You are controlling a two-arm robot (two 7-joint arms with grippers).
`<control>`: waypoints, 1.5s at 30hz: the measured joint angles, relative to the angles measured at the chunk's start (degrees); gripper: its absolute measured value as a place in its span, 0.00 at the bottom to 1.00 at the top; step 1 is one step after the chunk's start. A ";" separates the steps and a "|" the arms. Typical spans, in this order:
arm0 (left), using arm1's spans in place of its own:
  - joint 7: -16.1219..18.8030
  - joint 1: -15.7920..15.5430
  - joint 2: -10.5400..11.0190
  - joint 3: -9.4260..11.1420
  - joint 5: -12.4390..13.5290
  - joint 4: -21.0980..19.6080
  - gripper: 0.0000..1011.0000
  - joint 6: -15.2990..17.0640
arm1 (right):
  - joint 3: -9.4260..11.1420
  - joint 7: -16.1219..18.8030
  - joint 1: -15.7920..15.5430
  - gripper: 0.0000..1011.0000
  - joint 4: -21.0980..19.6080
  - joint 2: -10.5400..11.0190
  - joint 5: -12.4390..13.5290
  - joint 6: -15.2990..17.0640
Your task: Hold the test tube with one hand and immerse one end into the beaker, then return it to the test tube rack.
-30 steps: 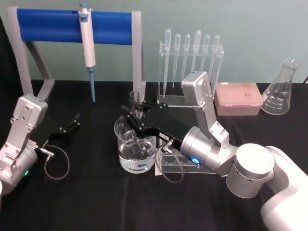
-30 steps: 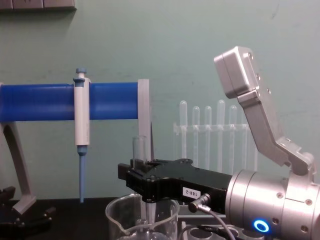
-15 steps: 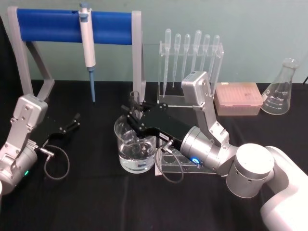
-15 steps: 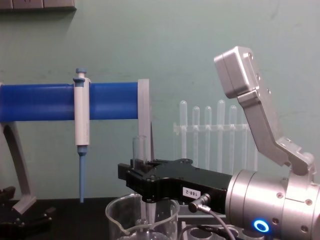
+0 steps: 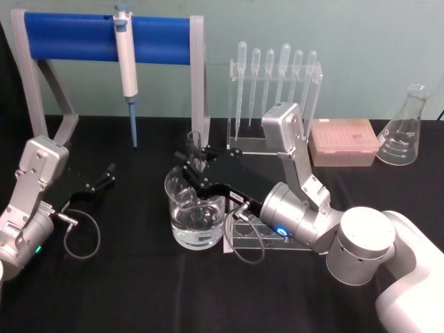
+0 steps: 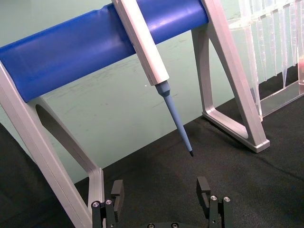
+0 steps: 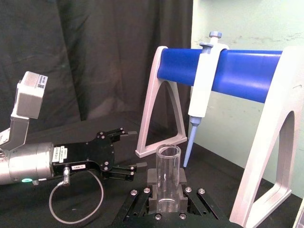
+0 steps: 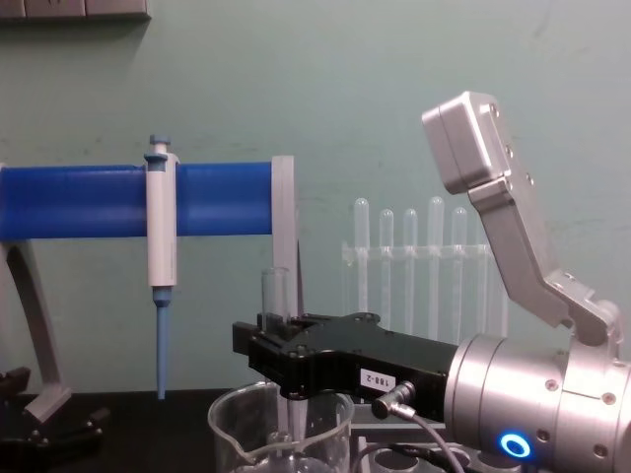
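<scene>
My right gripper [image 5: 195, 159] is shut on the test tube [image 5: 195, 141], a clear glass tube held upright with its open rim on top. The tube's lower part goes down inside the beaker [image 5: 179, 225], a wide glass with water in the bottom. From the chest, the tube [image 8: 273, 292] rises above the black fingers [image 8: 258, 340] and the beaker's rim [image 8: 227, 414] sits just below them. The right wrist view shows the tube [image 7: 168, 175] clamped between the pads. My left gripper [image 5: 104, 177] rests open on the table at the left, apart from both; its fingers [image 6: 204, 189] stand wide.
A blue-barred stand [image 5: 104, 31] at the back holds a white-and-blue pipette [image 5: 127, 66]. A clear rack of plastic pipettes [image 5: 277, 76], a pink tip box [image 5: 343, 142] and a conical flask [image 5: 404, 128] stand at the back right. A clear holed rack [image 5: 243, 232] lies beside the beaker.
</scene>
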 joint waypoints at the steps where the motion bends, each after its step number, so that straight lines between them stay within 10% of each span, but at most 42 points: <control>1: 0.00 0.00 0.00 0.00 0.00 0.00 0.99 0.00 | 0.00 0.00 0.00 0.22 0.00 0.00 0.00 0.00; 45: 0.00 0.00 0.00 0.00 0.00 0.00 0.99 0.00 | 0.00 0.00 0.00 0.22 0.00 0.00 0.00 0.00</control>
